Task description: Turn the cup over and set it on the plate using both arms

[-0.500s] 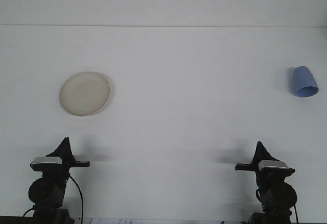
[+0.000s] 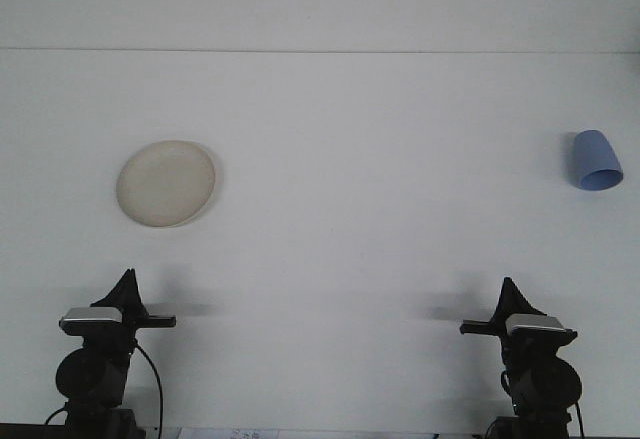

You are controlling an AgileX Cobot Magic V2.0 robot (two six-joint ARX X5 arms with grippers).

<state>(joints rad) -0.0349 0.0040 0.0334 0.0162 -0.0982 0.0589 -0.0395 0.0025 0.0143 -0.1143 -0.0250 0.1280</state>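
Front view: both pincers (image 2: 125, 289) (image 2: 510, 294) empty, apart from cup (image 2: 596, 161).

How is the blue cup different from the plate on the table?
The cup is blue, while the plate is cream-white. The cup sits far on the right side of the table; the plate sits on the left. The cup lies tipped over with its open mouth facing the camera, while the plate lies flat. The plate looks wider than the cup. Both rest on the white table, and neither is touched by a gripper.
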